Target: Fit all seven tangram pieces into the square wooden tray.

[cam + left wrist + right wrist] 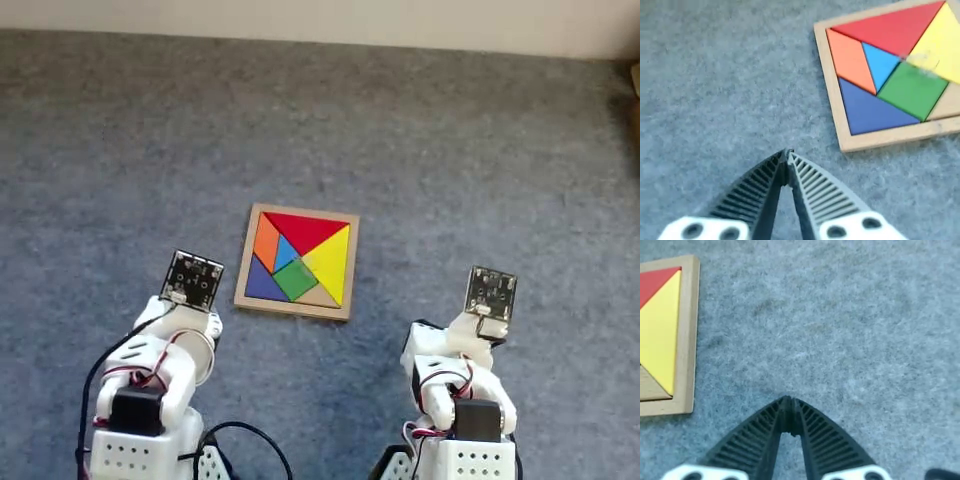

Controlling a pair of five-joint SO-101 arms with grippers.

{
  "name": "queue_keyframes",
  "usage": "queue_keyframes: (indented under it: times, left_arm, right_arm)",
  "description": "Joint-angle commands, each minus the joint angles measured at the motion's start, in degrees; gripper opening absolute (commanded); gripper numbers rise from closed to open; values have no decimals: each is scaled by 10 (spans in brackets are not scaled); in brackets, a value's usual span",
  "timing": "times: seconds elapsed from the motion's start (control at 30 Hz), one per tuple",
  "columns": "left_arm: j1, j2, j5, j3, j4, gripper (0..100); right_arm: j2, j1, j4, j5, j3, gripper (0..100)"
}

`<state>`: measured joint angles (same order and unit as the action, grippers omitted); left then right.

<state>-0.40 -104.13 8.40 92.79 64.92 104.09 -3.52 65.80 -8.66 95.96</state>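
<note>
Both arms sit folded back on the grey carpet (pixel 450 150), their bases cut off at the near edge. The wooden tray (pixel 290 307) lies between them, just ahead, with the tangram pieces (pixel 305 232) fitted inside. The left gripper (pixel 788 155) and right gripper (pixel 788 401) are each pressed together.

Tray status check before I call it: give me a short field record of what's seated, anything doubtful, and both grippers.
tray: square wooden tray on grey carpet, ahead of both arms
seated: red triangle, yellow triangle, orange parallelogram, light blue triangle, green square, dark blue triangle
doubtful: tan triangle, wooden piece or bare tray floor, cannot tell
left gripper: shut, empty, over carpet
right gripper: shut, empty, over carpet
</note>
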Motion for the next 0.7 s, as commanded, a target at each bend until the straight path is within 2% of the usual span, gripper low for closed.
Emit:
queue_keyframes:
  times: [0.0, 0.3, 0.67]
  left_arm:
    - [-10, -4, -3, 22, -12, 11]
    - [-10, 0, -3, 44, -14, 9]
    - [-8, -1, -3, 44, 67, 7]
  right_arm:
    - [11, 6, -12, 6, 71, 5]
    - [11, 3, -12, 4, 69, 5]
    - [10, 2, -7, 3, 69, 5]
